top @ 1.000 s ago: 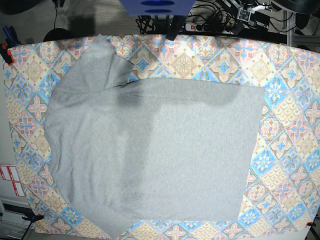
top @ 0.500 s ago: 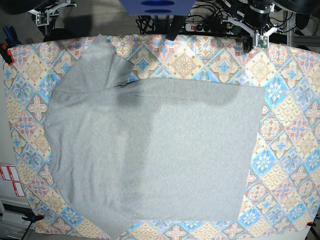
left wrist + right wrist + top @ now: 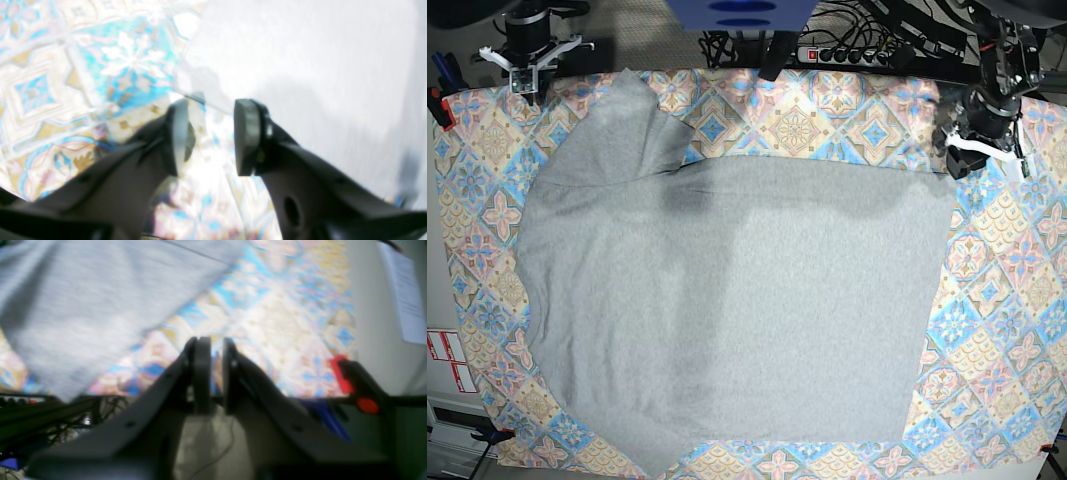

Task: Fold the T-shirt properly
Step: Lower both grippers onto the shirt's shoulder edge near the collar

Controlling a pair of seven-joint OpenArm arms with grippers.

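The grey T-shirt (image 3: 727, 300) lies spread flat on the tile-patterned cloth (image 3: 1007, 280), one sleeve pointing to the far left. My left gripper (image 3: 957, 152) hovers at the shirt's far right corner. In the left wrist view the left gripper (image 3: 210, 136) is open and empty, with the T-shirt (image 3: 300, 50) corner just ahead of its fingertips. My right gripper (image 3: 527, 78) is at the table's far left corner, apart from the sleeve. In the right wrist view the right gripper (image 3: 216, 373) shows only a thin slit between its fingers and holds nothing; the T-shirt (image 3: 100, 290) lies beyond it.
A red clamp (image 3: 343, 376) pins the cloth at the table's edge near my right gripper. A power strip (image 3: 847, 52) and cables lie behind the far edge. White labels (image 3: 447, 360) sit off the table's left side.
Both arms came into view from behind the far edge. The left one moved to the shirt's far right corner and opened its jaws. The right one moved to the far left corner.
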